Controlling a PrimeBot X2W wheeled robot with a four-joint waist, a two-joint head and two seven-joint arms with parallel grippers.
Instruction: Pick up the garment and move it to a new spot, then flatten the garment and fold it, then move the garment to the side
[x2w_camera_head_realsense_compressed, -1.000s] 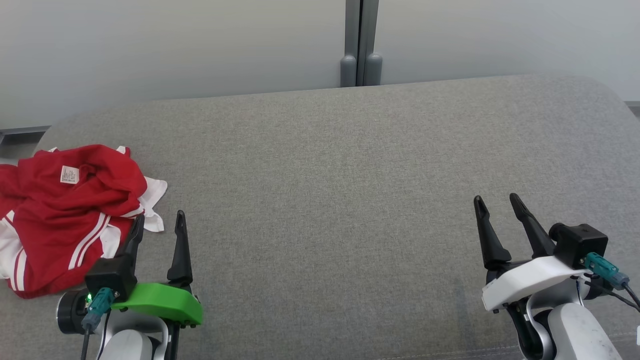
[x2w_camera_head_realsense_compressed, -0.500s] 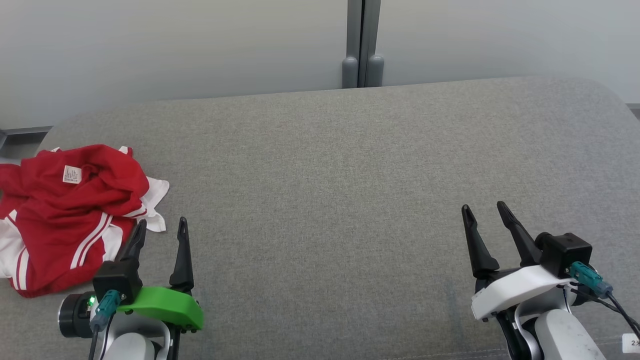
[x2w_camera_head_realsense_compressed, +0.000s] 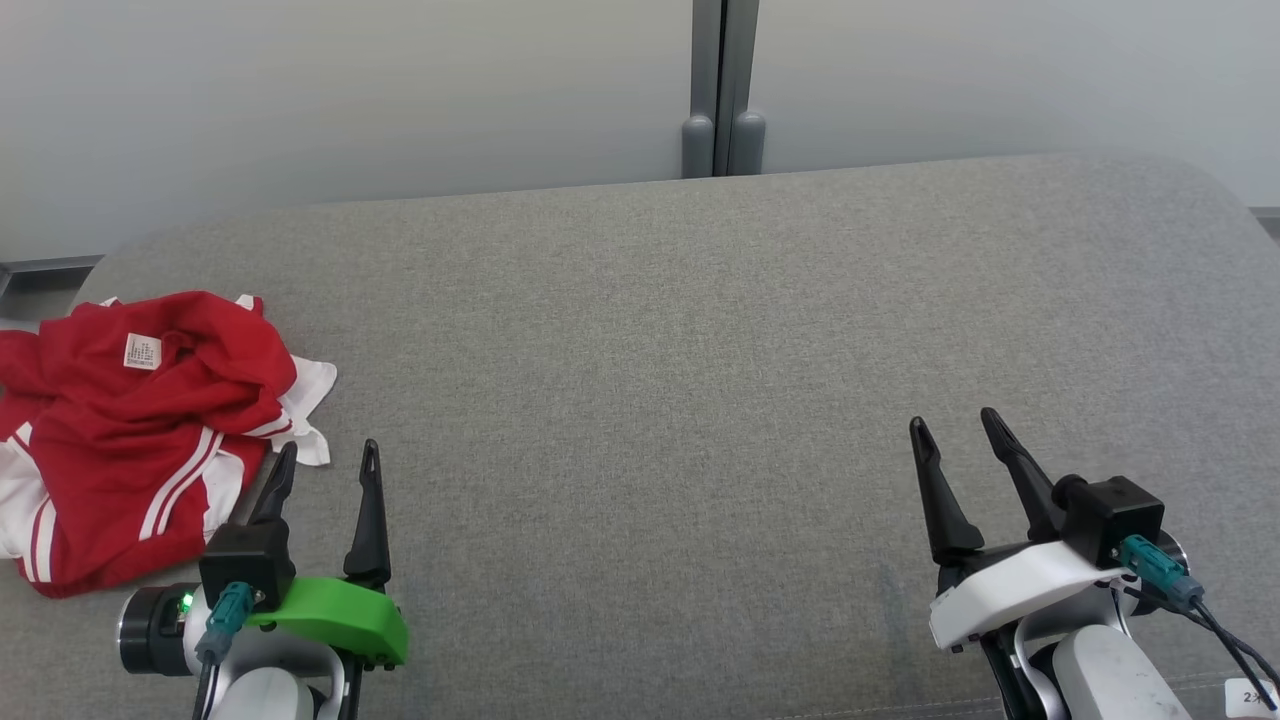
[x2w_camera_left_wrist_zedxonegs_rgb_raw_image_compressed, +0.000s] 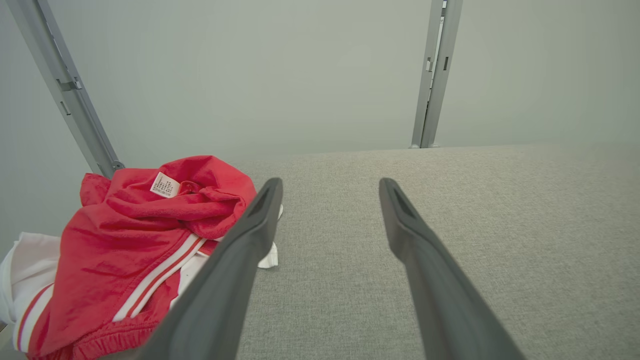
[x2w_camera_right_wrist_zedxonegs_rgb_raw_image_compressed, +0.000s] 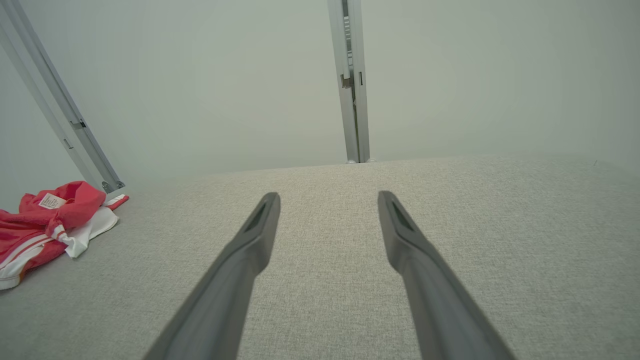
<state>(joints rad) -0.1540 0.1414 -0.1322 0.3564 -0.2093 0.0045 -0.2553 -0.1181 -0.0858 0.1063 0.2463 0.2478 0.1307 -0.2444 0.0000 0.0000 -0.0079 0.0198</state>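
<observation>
The garment (x2w_camera_head_realsense_compressed: 140, 430) is a crumpled red piece with white stripes, white trim and a small white label, lying at the far left of the grey padded table (x2w_camera_head_realsense_compressed: 680, 350). In the left wrist view the garment (x2w_camera_left_wrist_zedxonegs_rgb_raw_image_compressed: 130, 250) sits left of the fingers, partly behind the left one. My left gripper (x2w_camera_head_realsense_compressed: 330, 455) hovers open just right of the heap, nothing between its fingers. At the lower right, my right gripper (x2w_camera_head_realsense_compressed: 955, 425) stands open over bare fabric, far from the garment (x2w_camera_right_wrist_zedxonegs_rgb_raw_image_compressed: 50, 225).
A pale wall with a grey vertical post (x2w_camera_head_realsense_compressed: 720, 90) runs behind the table. The table's left edge is close to the garment, with a grey rail (x2w_camera_head_realsense_compressed: 40, 268) beyond it. Bare grey surface spreads across the middle and right.
The right gripper has drawn back slightly toward the lower edge of the head view, also shifting left, while the left one has barely moved. The garment lies as before.
</observation>
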